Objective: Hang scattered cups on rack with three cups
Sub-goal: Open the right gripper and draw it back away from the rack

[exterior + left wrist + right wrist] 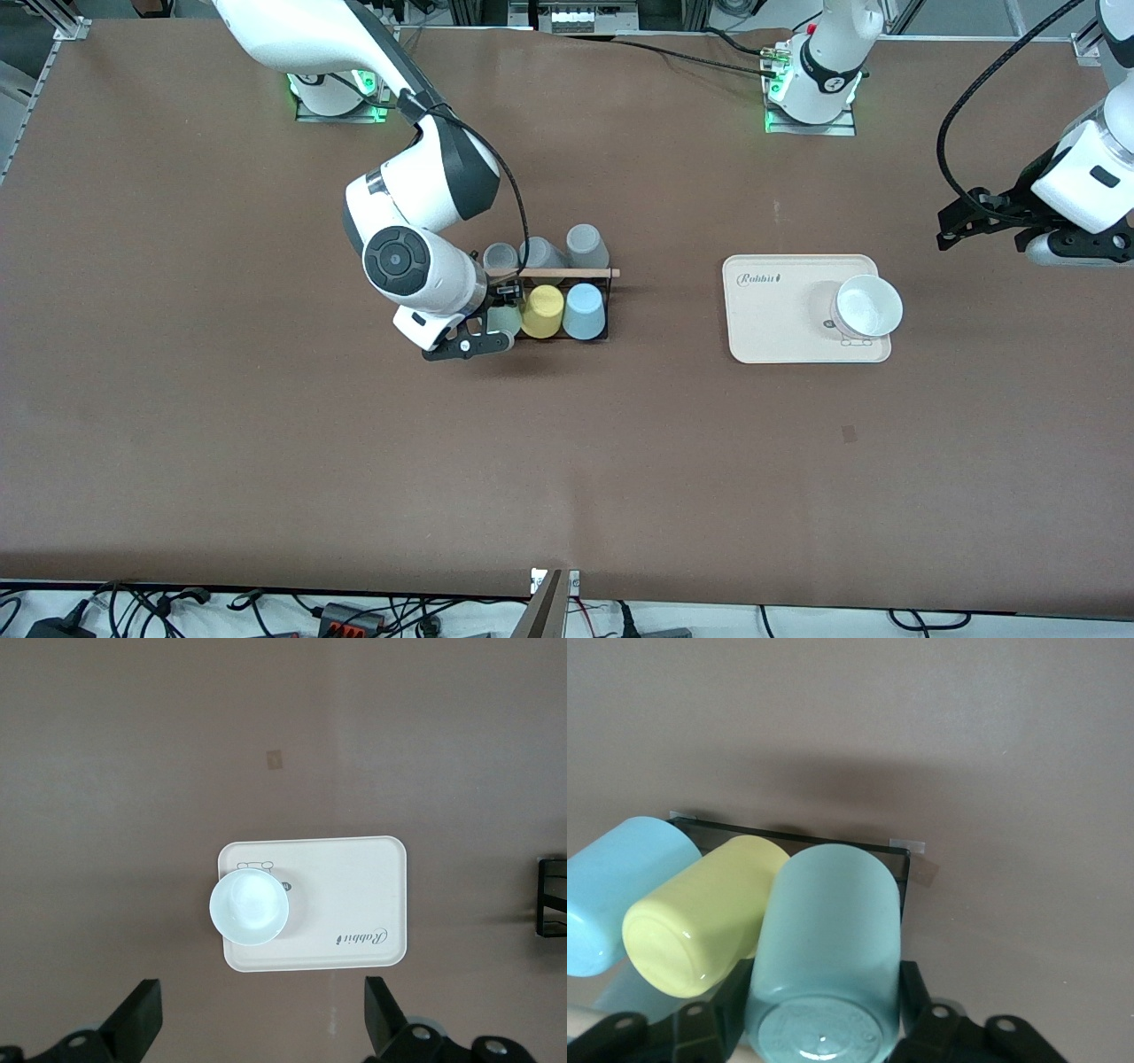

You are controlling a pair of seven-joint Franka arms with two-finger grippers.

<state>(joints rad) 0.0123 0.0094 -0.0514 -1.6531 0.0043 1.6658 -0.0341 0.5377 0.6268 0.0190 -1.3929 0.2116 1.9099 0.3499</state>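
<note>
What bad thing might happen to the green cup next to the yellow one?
The right gripper has its fingers around the mint-green cup at the rack, and the cup sits tight against the yellow cup. Pulling away carelessly might drag the green cup off its peg or bump the yellow one loose. The left gripper waits, open, above the cream tray.

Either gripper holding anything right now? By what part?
The right gripper is letting go of the mint-green cup, upside down on the rack. The left gripper is open, holding nothing, over the tray.
</note>
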